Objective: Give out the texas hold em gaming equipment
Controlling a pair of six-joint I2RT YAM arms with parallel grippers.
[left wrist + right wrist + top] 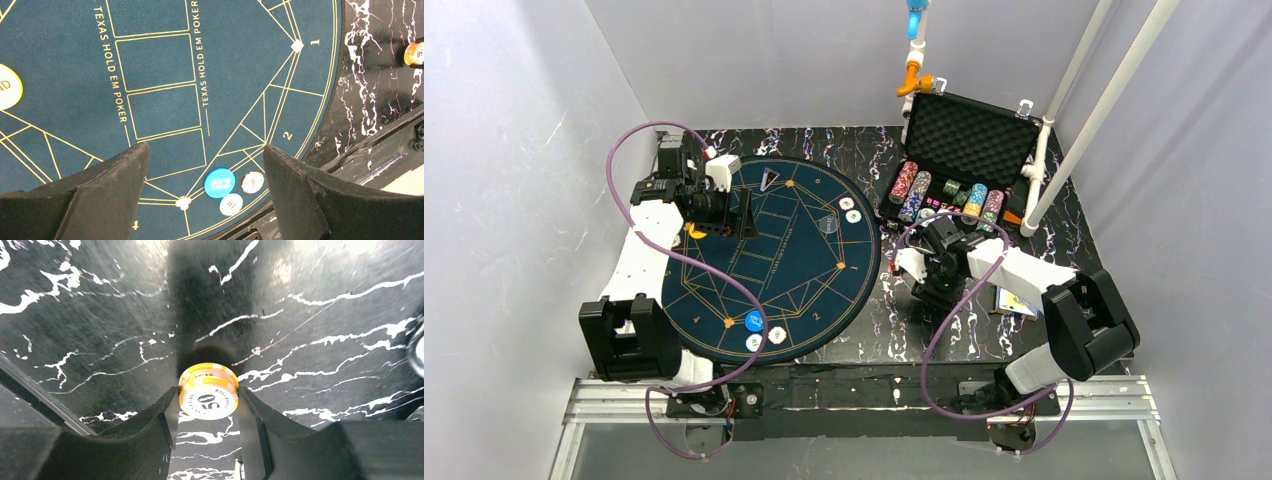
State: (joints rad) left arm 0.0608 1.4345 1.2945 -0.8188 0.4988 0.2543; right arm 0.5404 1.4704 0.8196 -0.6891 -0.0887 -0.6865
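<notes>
Chip stack [208,390], orange-and-white and marked 50, is held above the black marbled counter [100,340] near the round mat [160,65], pinched edge to edge by the right tool [208,402]. This looks like the carry step; next comes the rest of the carry to a player spot. The left tool [205,148] hangs wide over the mat, holding nothing. The chip count is unclear, and overhead the arm hides the stack.
</notes>
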